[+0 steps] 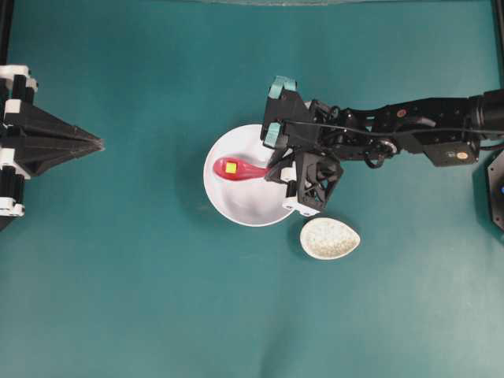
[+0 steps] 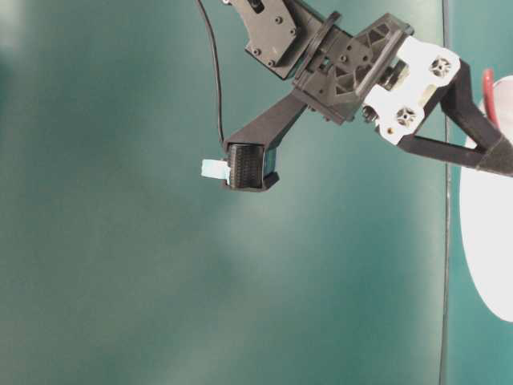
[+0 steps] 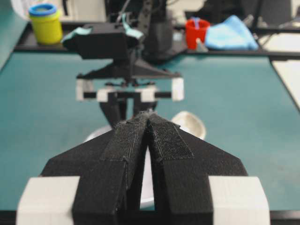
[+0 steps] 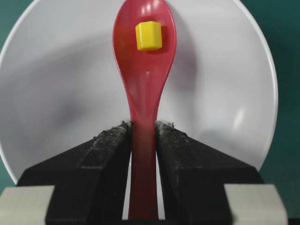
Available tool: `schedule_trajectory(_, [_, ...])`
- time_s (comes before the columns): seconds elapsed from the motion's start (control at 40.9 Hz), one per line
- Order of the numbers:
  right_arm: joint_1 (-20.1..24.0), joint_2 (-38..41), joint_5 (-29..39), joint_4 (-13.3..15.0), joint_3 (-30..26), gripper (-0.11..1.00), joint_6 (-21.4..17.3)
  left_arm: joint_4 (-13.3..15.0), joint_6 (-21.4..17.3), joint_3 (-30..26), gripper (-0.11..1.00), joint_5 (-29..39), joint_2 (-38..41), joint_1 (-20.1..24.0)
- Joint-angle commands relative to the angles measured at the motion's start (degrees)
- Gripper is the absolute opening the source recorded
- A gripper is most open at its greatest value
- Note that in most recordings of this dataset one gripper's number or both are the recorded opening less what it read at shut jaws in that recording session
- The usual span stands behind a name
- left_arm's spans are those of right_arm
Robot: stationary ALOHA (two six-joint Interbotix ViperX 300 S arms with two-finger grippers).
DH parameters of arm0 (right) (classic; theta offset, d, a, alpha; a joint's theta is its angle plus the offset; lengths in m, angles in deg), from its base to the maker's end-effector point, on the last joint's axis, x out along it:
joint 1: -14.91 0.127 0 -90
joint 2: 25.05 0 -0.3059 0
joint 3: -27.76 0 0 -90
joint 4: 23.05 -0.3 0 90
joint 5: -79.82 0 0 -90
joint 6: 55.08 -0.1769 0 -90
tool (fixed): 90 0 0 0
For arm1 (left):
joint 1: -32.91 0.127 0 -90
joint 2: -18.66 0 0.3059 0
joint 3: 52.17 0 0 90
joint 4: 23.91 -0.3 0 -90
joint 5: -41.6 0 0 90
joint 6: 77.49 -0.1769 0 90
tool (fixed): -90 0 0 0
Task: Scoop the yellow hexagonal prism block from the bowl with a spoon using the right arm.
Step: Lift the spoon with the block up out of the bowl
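Far left, away from the action: left gripper (image 1: pixel 101 143), pads pressed together on nothing, parked well apart from the white bowl (image 1: pixel 224 203). At centre, inside the bowl: pink-red spoon (image 1: pixel 239 169) with the yellow hexagonal prism block (image 1: pixel 231 167) already sitting loose in its scoop, above the bowl floor. Right of that: right gripper (image 4: pixel 143 133) clamped on the spoon handle, pads touching both sides. Further right, just beside the bowl: speckled oval spoon rest (image 1: pixel 329 238). Likely risks: block sliding off on any roll or forward dip of the wrist, nothing but the scoop's rim retaining it; glossy handle pivoting between the pads under a jerky lift; scoop clipping the bowl wall.
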Motion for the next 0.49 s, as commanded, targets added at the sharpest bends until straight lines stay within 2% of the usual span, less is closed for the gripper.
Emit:
schedule_trajectory(0.0, [0.0, -1.5, -0.5, -0.1, 0.0, 0.25, -0.1, -0.2, 0.0, -1.5, 0.01, -0.3, 0.3, 0.0])
schedule_trajectory(0.465, [0.0, -7.4, -3.2, -0.1, 4.0, 0.25, 0.1, -0.2, 0.1, -1.6, 0.01, -0.3, 0.3, 0.0])
